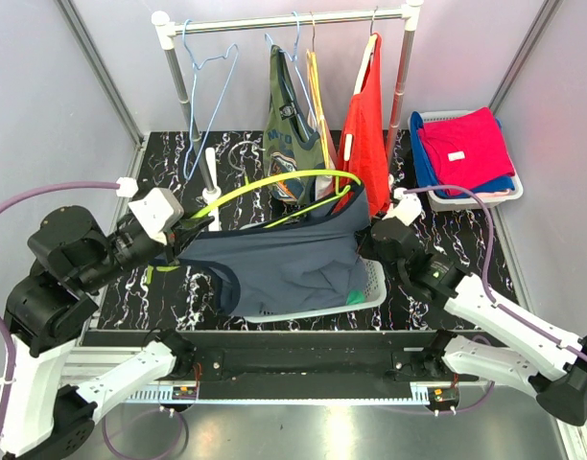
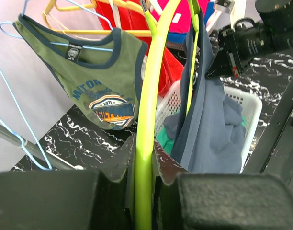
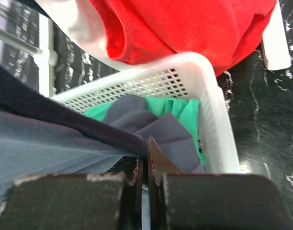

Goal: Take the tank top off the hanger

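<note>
The left arm (image 1: 58, 249) and the right arm (image 1: 495, 311) were built alike, with smooth white shell links joined by fat black cylindrical joint housings. A purple cable (image 1: 73, 186) ran into a white connector near the left wrist, and a second purple cable (image 1: 447, 188) fed the right wrist the same way. The left gripper (image 1: 191, 230) sat behind a boxy white housing, while the right gripper (image 1: 363, 241) looked mostly black. Up close, the fingers (image 3: 158, 160) were thin dark plates on matte black blocks with scuffed, pale-worn edges. A spot of orange showed by each base.
</note>
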Motion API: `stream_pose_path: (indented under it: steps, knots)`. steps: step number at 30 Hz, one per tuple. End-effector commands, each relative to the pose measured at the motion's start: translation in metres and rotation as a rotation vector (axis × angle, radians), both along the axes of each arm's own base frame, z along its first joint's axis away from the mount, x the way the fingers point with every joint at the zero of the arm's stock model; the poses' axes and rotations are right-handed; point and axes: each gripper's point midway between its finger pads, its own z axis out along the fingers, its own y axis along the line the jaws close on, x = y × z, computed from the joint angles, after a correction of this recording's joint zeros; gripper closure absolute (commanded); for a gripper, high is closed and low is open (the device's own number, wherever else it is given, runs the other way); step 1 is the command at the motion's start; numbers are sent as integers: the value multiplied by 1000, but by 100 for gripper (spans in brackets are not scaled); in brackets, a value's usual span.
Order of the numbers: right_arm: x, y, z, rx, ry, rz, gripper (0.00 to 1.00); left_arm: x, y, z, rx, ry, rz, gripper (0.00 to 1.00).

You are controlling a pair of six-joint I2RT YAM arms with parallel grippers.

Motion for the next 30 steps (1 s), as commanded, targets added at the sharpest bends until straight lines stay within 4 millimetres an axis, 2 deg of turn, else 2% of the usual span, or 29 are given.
stream_pose_path:
  steps: [1,4,12,19,21,23,25,27,28,30]
  knots:
    - [-6,-48,-46,-176,89,-130,100,-39,28,133,-305,-368,16,100]
    - [-7,-46,-55,-156,105,-134,100,-39,26,128,-299,-358,8,100]
    - [-16,-44,-89,-137,177,-139,100,-50,31,140,-331,-377,2,100]
    - [-22,-48,-95,-115,177,-147,100,-48,28,140,-335,-378,-5,100]
    - [-24,-50,-98,-117,184,-150,100,-49,29,146,-346,-390,-1,100]
    - [-23,-48,-97,-104,176,-147,100,-49,28,149,-348,-391,-8,100]
    - [-21,-44,-91,-90,157,-122,100,-45,22,142,-340,-366,-27,100]
    - [-16,-38,-76,-75,116,-98,100,-43,14,135,-340,-340,-55,100]
    - [-13,-35,-70,-70,100,-88,100,-33,8,123,-325,-307,-58,100]
    - [-8,-25,-46,-45,43,-34,100,-28,2,117,-327,-296,-66,100]
